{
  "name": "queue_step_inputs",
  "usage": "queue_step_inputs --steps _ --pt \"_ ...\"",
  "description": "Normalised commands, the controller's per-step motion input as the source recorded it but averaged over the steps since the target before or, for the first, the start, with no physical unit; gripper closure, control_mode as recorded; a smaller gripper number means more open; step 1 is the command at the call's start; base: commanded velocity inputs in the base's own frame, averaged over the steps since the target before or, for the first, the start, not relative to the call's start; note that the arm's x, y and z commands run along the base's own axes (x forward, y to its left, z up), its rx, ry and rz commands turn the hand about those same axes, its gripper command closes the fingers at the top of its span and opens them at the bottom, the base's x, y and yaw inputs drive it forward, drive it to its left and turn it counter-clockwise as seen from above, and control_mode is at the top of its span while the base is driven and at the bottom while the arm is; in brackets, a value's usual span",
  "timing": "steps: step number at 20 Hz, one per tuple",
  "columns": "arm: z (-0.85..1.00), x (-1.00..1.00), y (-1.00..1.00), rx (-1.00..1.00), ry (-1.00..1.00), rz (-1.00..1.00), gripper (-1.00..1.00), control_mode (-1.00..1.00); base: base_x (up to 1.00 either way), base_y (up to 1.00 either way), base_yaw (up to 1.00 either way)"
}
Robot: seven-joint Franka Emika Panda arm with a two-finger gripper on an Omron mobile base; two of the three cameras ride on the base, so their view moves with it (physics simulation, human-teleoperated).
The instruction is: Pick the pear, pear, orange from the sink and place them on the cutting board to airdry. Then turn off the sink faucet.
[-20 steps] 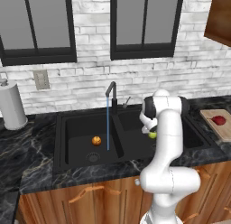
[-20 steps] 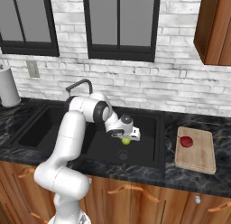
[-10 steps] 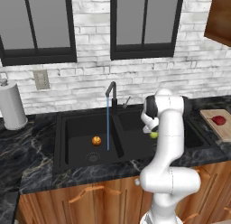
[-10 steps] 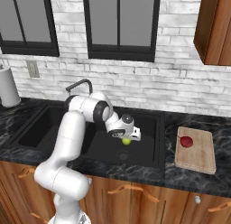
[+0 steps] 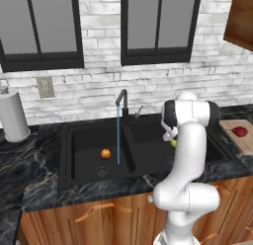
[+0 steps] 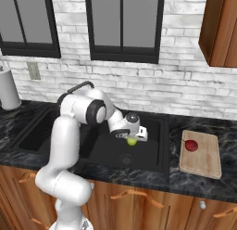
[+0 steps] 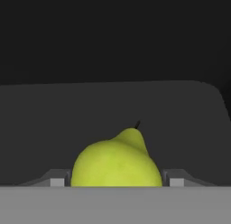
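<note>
Gripping yellow-green pear: two-finger gripper clamped on it, over the right basin of the matte black sink, apparently lifted clear. Dark red pear sits on tan wooden cutting board. Bright-orange fruit in left basin.

Yellow-green pear was cut off at its base by the gripper body at the hand view's 6 o'clock edge; in the left base view the arm hid most of it. Pincer fingertips visible on both sides of the pear in the hand view. Cutting board was clipped at 3 o'clock.
</note>
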Motion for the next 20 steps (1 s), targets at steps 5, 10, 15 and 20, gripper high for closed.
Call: queue_step_inputs --steps 5,10,15,20 --pt "0.72 -0.43 -0.19 -0.05 -0.12 0.0 1.0 -1.0 0.0 0.0 0.0" --pt "0.94 -0.36 -0.24 -0.04 -0.01 0.0 1.0 -1.0 0.0 0.0 0.0" --pt "0.92 -0.38 -0.34 -0.04 0.0 0.0 1.0 -1.0 0.0 0.0 0.0" --pt "0.94 -0.41 -0.3 -0.01 0.0 0.0 1.0 -1.0 0.0 0.0 0.0"
